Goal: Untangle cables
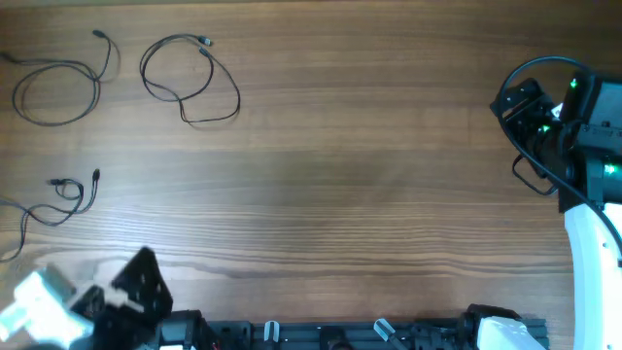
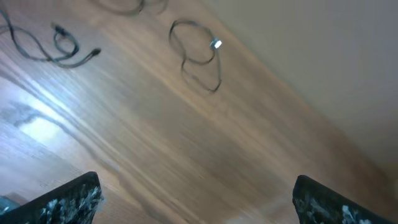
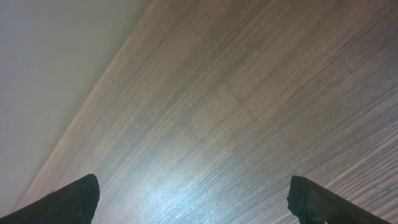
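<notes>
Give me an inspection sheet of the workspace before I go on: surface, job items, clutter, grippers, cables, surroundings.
Surface: wooden table, flat, no marks seen.
Job's things: three thin black ones lying apart at the left: far-left cord, looped cord beside it, near cord; no knot joining them seen.
Clutter: nothing seen.
Grippers: left gripper open, empty; right gripper open, empty.
Cables: thick black arm cable looped at the right arm, far from the job's things.
Surroundings: pale blank area beyond the table edge.
</notes>
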`<action>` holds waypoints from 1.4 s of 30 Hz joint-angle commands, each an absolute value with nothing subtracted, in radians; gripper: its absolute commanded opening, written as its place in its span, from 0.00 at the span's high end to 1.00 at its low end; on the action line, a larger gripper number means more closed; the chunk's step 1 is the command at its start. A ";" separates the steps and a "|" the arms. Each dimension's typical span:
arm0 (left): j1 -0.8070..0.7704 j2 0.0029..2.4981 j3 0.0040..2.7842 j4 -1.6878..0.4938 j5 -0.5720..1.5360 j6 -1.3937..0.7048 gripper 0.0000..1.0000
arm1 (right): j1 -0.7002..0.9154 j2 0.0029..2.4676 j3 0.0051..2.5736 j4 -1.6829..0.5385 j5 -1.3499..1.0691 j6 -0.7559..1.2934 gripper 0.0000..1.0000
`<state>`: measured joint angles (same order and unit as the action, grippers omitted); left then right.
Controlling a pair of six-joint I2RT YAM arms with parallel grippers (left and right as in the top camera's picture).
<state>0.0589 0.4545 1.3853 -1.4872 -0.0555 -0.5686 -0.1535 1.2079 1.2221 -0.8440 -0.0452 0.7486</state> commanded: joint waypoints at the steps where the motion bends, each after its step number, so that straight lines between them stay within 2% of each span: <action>1: 0.051 0.311 1.388 -1.486 -0.069 -0.554 0.00 | -0.155 1.207 1.233 -0.842 -0.053 0.762 0.00; 5: 0.024 0.086 1.388 -1.487 -0.069 -0.554 0.00 | -0.155 1.207 1.233 -0.842 -0.053 0.762 0.00; 8: 0.024 0.015 1.388 -1.488 -0.069 -0.554 0.00 | -0.155 1.207 1.233 -0.842 -0.053 0.762 0.00; 13: 0.063 0.005 1.394 -1.684 -0.069 -0.554 0.00 | -0.155 1.207 1.233 -0.842 -0.053 0.762 0.00; 24: 0.110 0.005 1.393 -1.576 -0.028 -0.621 0.00 | -0.155 1.207 1.233 -0.842 -0.053 0.762 0.00; 29: 0.110 0.005 1.316 -1.384 -0.097 -0.622 0.00 | -0.155 1.207 1.233 -0.842 -0.053 0.762 0.00; 32: 0.110 0.005 1.173 -1.240 -0.095 -0.622 0.00 | -0.155 1.207 1.233 -0.842 -0.053 0.762 0.00; 35: 0.110 0.005 0.959 -1.007 -0.095 -0.621 0.00 | -0.155 1.207 1.233 -0.842 -0.053 0.762 0.00; 42: 0.110 0.005 0.675 -0.672 -0.099 -0.620 0.00 | -0.156 1.207 1.233 -0.842 -0.053 0.762 0.00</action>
<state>0.1051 0.0090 0.7616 -0.7441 -0.0853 -0.6189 -0.1535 1.2079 1.2221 -0.8444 -0.0452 0.7528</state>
